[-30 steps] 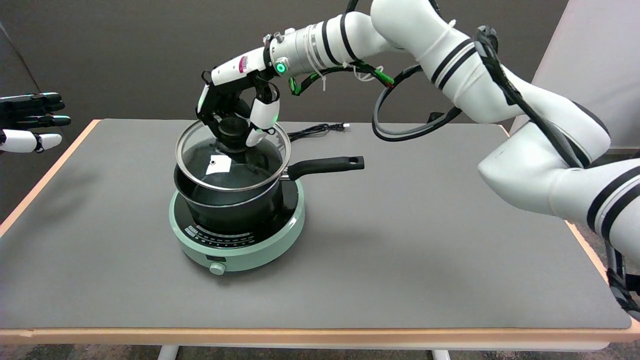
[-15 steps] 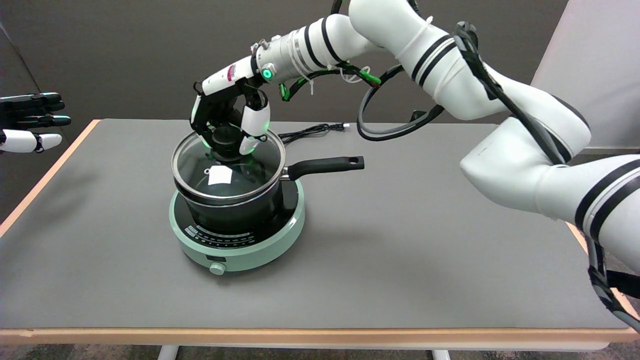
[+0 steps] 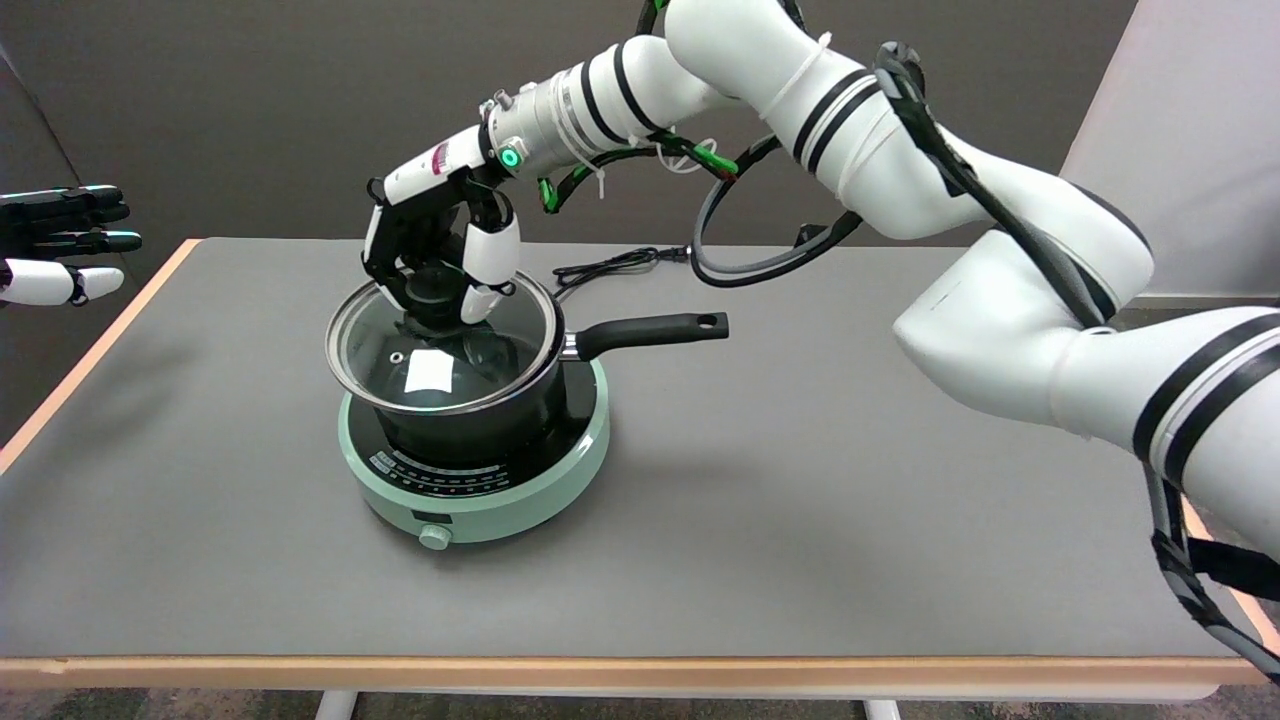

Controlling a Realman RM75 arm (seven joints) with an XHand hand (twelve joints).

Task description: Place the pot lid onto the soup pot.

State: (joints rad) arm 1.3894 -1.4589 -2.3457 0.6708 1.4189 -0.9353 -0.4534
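Over the soup pot [image 3: 470, 425], hand [image 3: 440, 262] holds pot lid [image 3: 440, 350]

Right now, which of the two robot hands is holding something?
The right hand, above the pot: it grips the glass lid by its knob. The left hand at the picture's edge holds nothing.

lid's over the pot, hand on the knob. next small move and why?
Probably nudge the pot lid slightly right, then lower it. The right hand grips its knob, but the lid sits tilted and overhangs the left rim of the soup pot, so releasing now would likely leave it crooked.
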